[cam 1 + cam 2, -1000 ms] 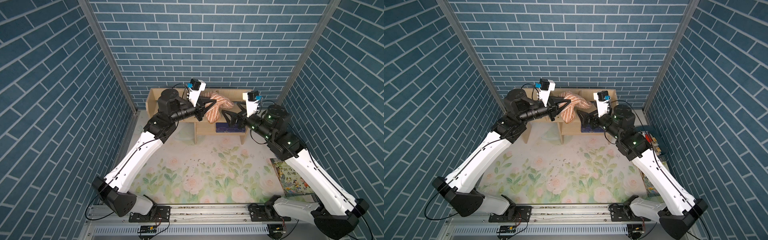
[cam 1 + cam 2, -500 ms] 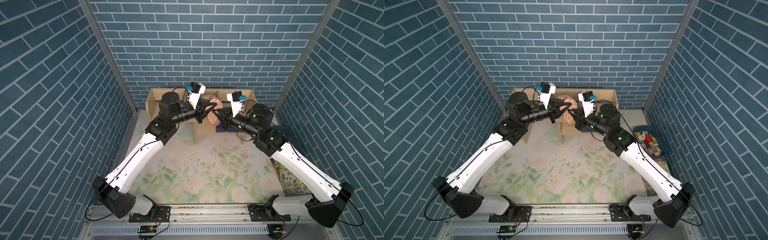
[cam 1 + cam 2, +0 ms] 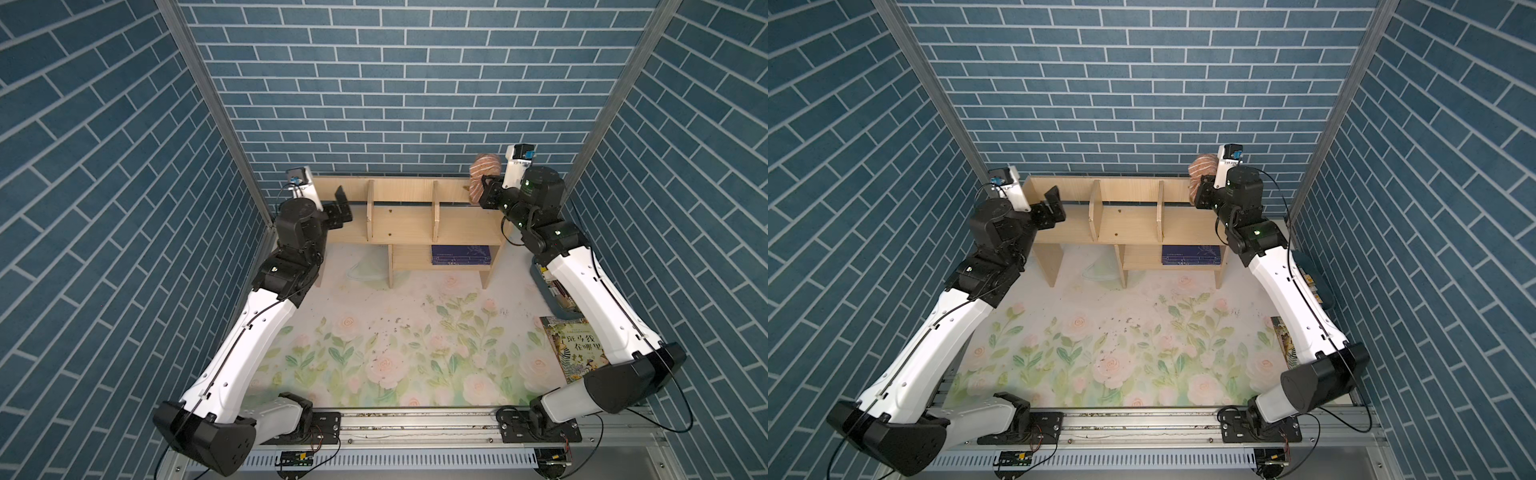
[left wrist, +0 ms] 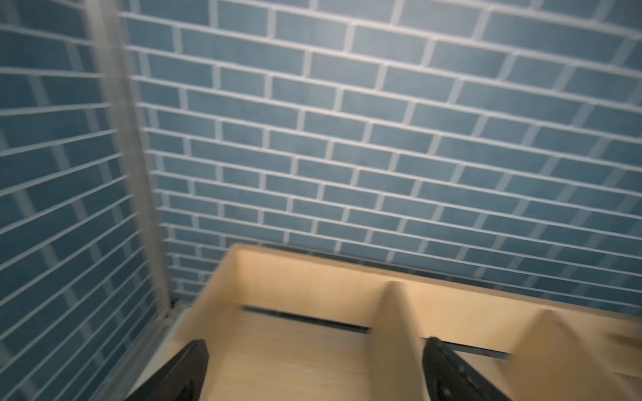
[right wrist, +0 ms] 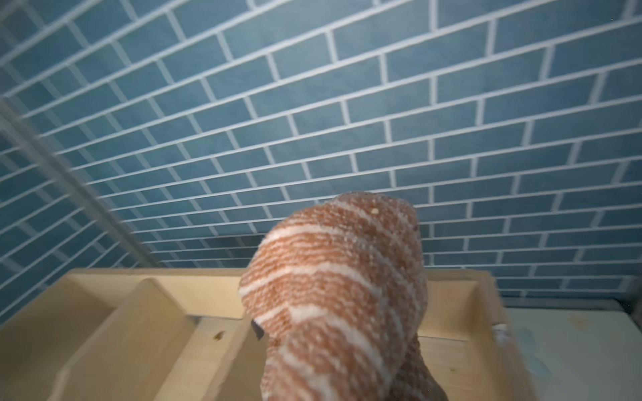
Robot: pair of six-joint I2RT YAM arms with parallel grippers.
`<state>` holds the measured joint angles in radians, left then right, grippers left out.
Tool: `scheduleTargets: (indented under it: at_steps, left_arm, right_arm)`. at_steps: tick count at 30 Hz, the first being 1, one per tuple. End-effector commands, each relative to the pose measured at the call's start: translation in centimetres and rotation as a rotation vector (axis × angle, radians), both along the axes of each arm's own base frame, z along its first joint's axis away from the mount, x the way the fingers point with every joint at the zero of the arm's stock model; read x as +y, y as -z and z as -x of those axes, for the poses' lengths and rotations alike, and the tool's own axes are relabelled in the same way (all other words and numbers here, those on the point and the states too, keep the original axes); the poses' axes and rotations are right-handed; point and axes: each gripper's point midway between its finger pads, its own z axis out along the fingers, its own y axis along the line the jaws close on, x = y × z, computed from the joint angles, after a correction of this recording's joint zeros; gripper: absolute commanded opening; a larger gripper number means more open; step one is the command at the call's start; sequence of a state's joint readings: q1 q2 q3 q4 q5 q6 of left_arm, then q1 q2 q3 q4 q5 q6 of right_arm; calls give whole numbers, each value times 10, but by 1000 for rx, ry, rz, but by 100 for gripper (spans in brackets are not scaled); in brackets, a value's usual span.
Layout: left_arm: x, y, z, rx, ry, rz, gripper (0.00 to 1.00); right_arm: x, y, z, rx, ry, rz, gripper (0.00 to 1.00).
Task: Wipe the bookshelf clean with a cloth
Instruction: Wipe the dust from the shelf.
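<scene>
Pinching cloth (image 3: 484, 170) over bookshelf (image 3: 409, 216) right end: right jaws; left jaws spread, empty, over left bay.

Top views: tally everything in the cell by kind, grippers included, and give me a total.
Bookshelf: 1
Cloth: 1
Grippers: 2, left gripper open, right gripper shut on the cloth
Picture book: 1
Blue book stack in the lower cubby: 1, book count unclear
Bin: 1
Total: 7

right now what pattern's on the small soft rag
The rag: brown and beige stripes, right wrist view.
</scene>
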<state>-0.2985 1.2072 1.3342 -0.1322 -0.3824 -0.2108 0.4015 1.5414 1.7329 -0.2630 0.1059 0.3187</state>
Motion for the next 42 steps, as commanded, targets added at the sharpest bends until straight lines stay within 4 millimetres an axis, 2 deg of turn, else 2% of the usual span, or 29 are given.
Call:
scheduleTargets:
  at_steps: [1,3,6,10,13,14,17,21,23,26,31,34,38,42]
  left_arm:
    - [46,34,6,56,-156,32,100]
    - [49,40,2,43,-124,70,100]
    - [40,45,-9,28,-51,96,100]
    - [37,59,-25,39,-29,100,100]
    - [32,65,-32,25,12,109,100]
    - [29,66,-33,14,27,111,100]
    - [23,73,-36,3,75,115,99]
    - [24,84,-39,18,86,116,99]
    - [25,86,-39,25,86,116,99]
    - [26,90,-40,34,82,116,99]
    - [27,98,-42,52,77,118,97]
    - [31,102,-41,61,60,113,96]
    - [29,100,-40,50,74,113,95]
    - [26,100,-41,48,93,118,93]
  right_arm:
    - [-13,20,-11,82,106,62,0]
    - [-8,26,-21,95,102,69,0]
    - [11,28,-29,105,40,46,0]
    - [54,19,-26,77,-63,70,0]
    - [86,11,-18,50,-121,108,0]
    - [94,14,-18,57,-137,116,0]
    - [107,20,-22,80,-167,107,0]
    - [111,31,-27,117,-167,123,0]
    - [96,30,-31,121,-99,160,0]
    - [64,27,-34,133,-17,170,0]
    - [-14,22,-28,142,133,145,0]
    - [-48,22,-18,139,195,141,0]
    - [-74,35,-9,163,242,147,0]
    - [-72,44,-8,177,225,140,0]
